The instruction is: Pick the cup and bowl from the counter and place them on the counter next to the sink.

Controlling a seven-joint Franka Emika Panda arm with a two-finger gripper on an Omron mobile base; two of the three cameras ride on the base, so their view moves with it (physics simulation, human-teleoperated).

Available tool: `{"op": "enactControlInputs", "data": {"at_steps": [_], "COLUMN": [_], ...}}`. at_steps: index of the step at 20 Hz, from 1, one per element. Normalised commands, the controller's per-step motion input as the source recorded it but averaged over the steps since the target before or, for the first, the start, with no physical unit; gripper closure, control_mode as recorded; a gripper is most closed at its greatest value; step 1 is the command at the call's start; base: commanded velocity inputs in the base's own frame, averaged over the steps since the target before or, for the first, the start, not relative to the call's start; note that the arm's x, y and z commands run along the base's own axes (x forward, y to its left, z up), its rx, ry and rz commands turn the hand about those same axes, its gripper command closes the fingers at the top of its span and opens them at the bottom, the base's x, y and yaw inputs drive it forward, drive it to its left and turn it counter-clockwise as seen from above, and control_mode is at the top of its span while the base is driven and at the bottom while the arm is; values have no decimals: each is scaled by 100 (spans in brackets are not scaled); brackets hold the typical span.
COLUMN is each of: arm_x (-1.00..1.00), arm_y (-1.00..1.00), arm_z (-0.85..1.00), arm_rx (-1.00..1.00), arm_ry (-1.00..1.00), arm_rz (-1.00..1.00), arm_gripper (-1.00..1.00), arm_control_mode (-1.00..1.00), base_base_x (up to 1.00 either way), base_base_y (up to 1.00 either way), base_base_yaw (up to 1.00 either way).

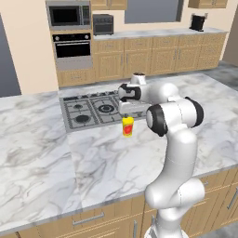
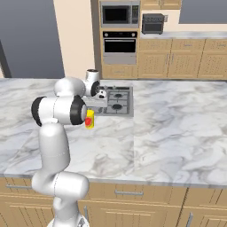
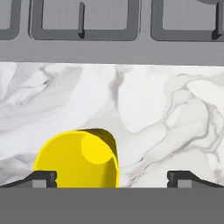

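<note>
Cup [image 1: 128, 126] upright on bench [image 1: 56, 158], just in front of stovetop [image 1: 90, 110]. Pincer [image 3: 112, 177] directly above cup, tips wide apart, holding nothing. Hand view: cup sits off-centre, near one tip [image 3: 43, 178]. Risk: straight descent likely lands that tip on rim, tipping cup. Bowl position unclear.

Yellow cup [image 1: 128, 126] bearing a red patch; white bench [image 1: 42, 153] marbled with grey veins; grey stovetop [image 1: 88, 110] with black burners; light wooden cabinets [image 1: 139, 56]; dark fingers [image 3: 43, 178].
</note>
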Motion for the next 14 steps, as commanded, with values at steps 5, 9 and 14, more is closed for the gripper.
{"op": "enactControlInputs", "data": {"at_steps": [5, 9, 14], "arm_x": [0, 0, 0], "arm_y": [0, -5, -11], "arm_z": [-13, -41, -41], "arm_rx": [0, 0, 0], "arm_ry": [0, 0, 0], "arm_rz": [-1, -1, -1], "arm_gripper": [-100, -100, -100], "arm_control_mode": [-100, -100, -100], "base_base_x": [0, 0, 0], "base_base_y": [0, 0, 0], "base_base_yaw": [0, 0, 0]}}
